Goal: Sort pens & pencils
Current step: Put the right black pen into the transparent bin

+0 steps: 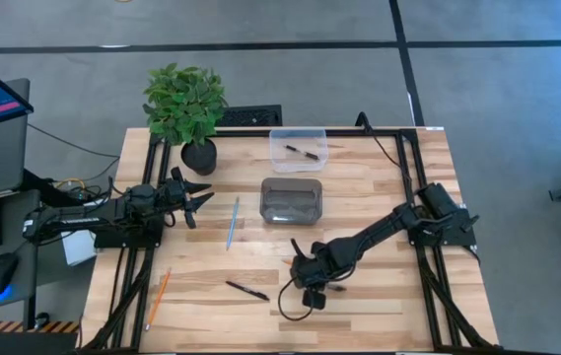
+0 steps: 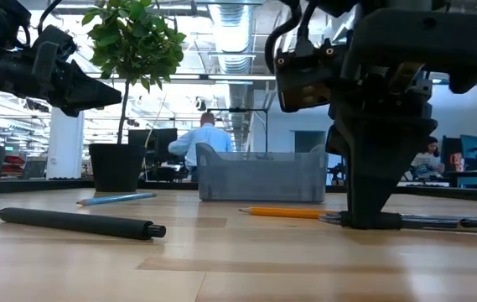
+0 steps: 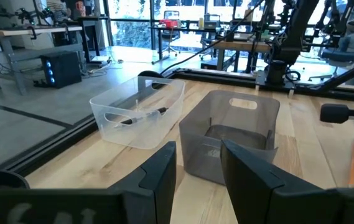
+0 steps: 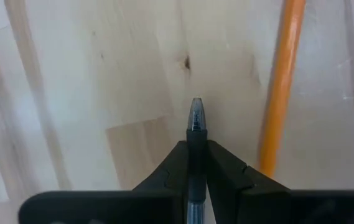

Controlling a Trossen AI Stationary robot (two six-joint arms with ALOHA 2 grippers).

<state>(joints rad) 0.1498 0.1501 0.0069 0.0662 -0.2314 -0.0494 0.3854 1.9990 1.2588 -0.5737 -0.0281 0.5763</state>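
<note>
My right gripper (image 4: 196,155) points steeply down near the table's front middle, shut on a black pen (image 2: 427,222). An orange pencil (image 4: 280,87) lies on the wood right beside it. Another black pen (image 1: 247,290), a light blue pencil (image 1: 233,222) and a second orange pencil (image 1: 159,296) lie flat on the table to the left. A third pen (image 1: 305,152) lies in the clear bin (image 1: 298,137). My left gripper (image 3: 198,168) hangs open and level at the table's left side, holding nothing. My right gripper pinches the pen near its tip end (image 4: 196,124) between its two fingers, coming from above and pointing steeply down. The fingers (image 2: 379,210) stand across the pen, whose tip pokes out past them. The pen lies level at the tabletop; whether it is clear of the wood I cannot tell.
A grey bin (image 1: 292,200) stands at the table's middle, the clear bin behind it toward the far edge. A potted plant (image 1: 186,108) stands at the far left corner. Bare wood lies along the near edge and at the right.
</note>
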